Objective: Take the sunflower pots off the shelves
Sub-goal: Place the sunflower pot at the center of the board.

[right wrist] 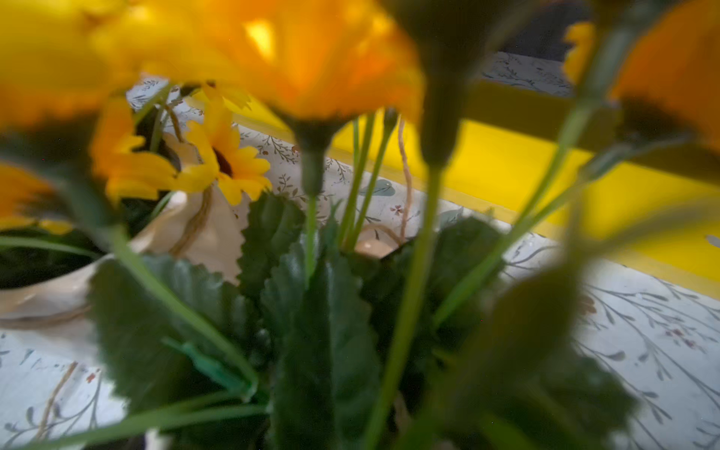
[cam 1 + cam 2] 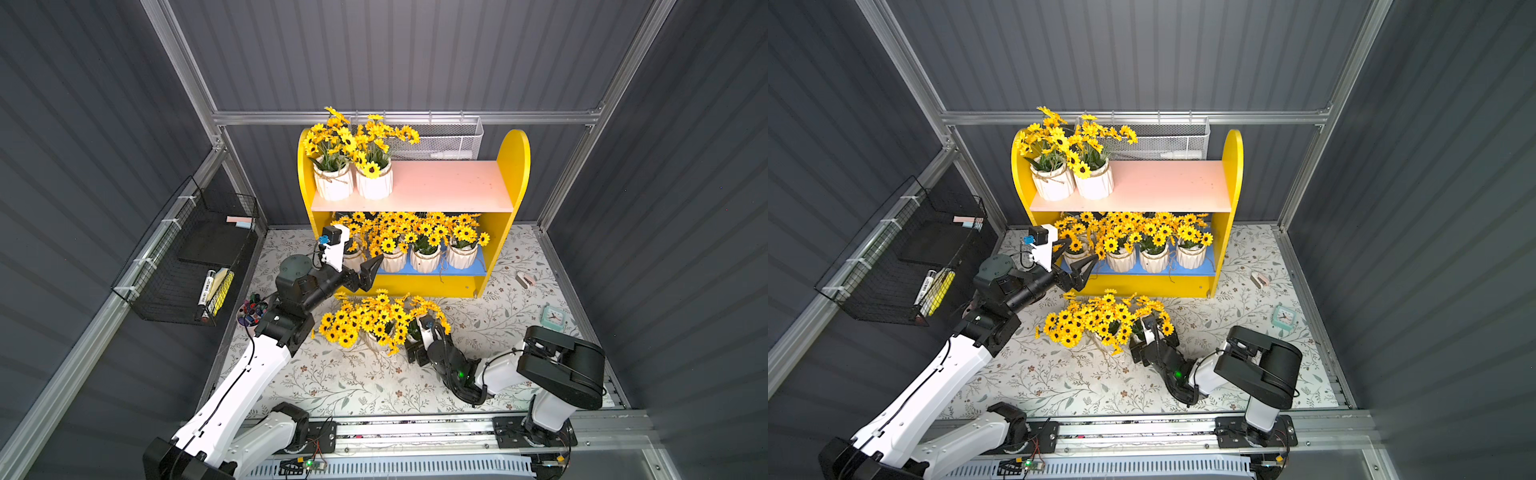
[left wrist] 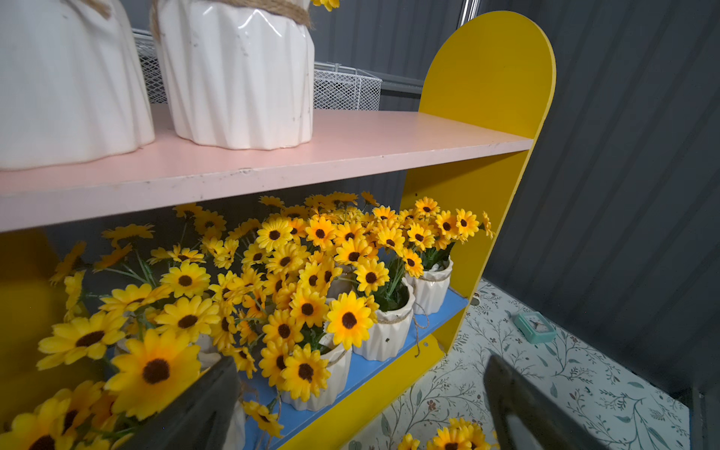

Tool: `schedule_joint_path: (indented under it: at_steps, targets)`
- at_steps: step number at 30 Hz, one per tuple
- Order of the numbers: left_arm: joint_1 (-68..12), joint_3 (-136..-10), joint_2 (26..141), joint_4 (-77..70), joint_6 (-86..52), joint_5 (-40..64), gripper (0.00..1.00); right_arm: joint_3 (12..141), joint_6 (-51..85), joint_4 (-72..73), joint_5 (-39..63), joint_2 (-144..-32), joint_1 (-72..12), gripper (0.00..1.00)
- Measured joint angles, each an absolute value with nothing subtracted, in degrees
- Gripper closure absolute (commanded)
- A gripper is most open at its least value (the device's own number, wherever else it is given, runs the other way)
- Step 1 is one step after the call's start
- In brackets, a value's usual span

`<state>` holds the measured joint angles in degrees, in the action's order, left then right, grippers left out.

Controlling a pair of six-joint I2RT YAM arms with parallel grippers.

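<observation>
The yellow shelves [image 2: 515,166] [image 2: 1233,166] [image 3: 487,78] carry two sunflower pots [image 2: 333,185] [image 2: 1094,183] at the left of the pink upper board. Several more [image 2: 424,259] [image 3: 389,335] stand in a row on the blue lower board. My left gripper [image 2: 368,249] [image 2: 1083,249] [image 3: 360,360] is open at that row's left end, jaws in the air in front of the shelves, around no pot. Two pots [image 2: 376,343] stand on the mat in front. My right gripper [image 2: 409,336] [image 2: 1154,338] stands wide at the right-hand one, fingers hidden under blooms; its wrist view shows mostly leaves [image 1: 319,311], stems and blooms.
A black wire basket [image 2: 187,257] hangs on the left wall and a white mesh basket [image 2: 449,137] behind the shelves. A cup of markers [image 2: 251,311] sits beside the left arm. A teal clock [image 2: 552,318] and a small pink object [image 2: 525,279] lie at the right.
</observation>
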<state>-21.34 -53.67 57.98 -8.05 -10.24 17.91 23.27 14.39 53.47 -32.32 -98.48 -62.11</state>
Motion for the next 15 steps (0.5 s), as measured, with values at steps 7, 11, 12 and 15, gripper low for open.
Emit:
schedule_joint_path:
  at_steps: [7, 11, 12, 15]
  targets:
    - [-21.34, -53.67, 57.98, -8.05, -10.24, 17.91, 0.00, 22.85, 10.37, 70.50, -33.10, -109.01, -62.08, 0.01]
    - [-21.34, -53.67, 57.98, -8.05, -10.24, 17.91, 0.00, 22.85, 8.36, 74.87, -33.21, -111.37, -62.08, 0.01]
    - [-21.34, -53.67, 57.98, -8.05, -10.24, 17.91, 0.01, 22.81, 7.90, 75.46, -33.21, -111.20, -62.08, 0.01]
    - [-21.34, -53.67, 57.98, -8.05, -10.24, 17.91, 0.01, 22.15, 6.57, 76.36, -33.19, -109.56, -62.26, 0.01]
